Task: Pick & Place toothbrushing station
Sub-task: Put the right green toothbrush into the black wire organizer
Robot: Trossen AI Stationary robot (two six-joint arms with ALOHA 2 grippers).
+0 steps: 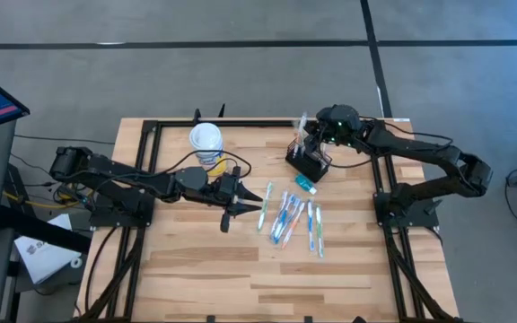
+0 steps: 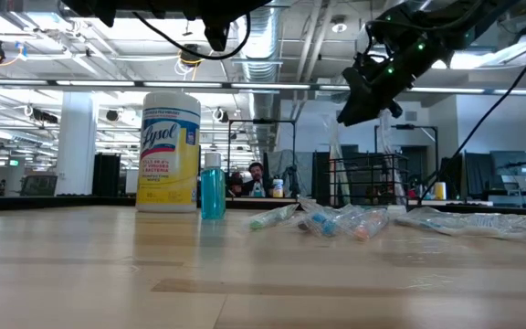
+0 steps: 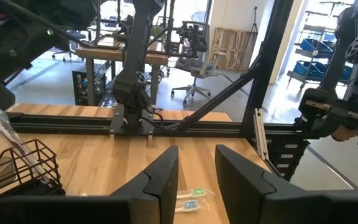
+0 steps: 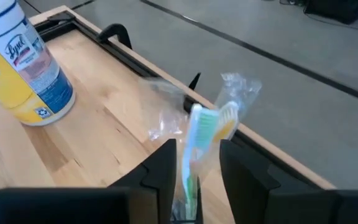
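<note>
the wooden counter (image 1: 205, 269) is carrying everything, with a black frame rail (image 1: 240, 121) running along its far edge. the yellow lysol wipes canister (image 1: 206, 144) is standing near that rail, with a small blue bottle (image 2: 212, 192) just beside it in the low view. the black wire-mesh toothbrushing station (image 1: 308, 161) is sitting toward the far right of the counter, directly under the right gripper (image 1: 311, 135). that gripper is hovering over the caddy with its fingers (image 4: 157, 171) narrowly apart around a plastic-wrapped green and white toothbrush (image 4: 197, 134) standing upright. the left gripper (image 1: 245, 199) is held high over mid-counter, its fingers (image 3: 160, 180) parted with nothing between them, pointing at the loose wrapped toothbrushes (image 1: 290, 220) scattered between it and the caddy. a small teal item (image 1: 305, 185) is resting just in front of the caddy.
</note>
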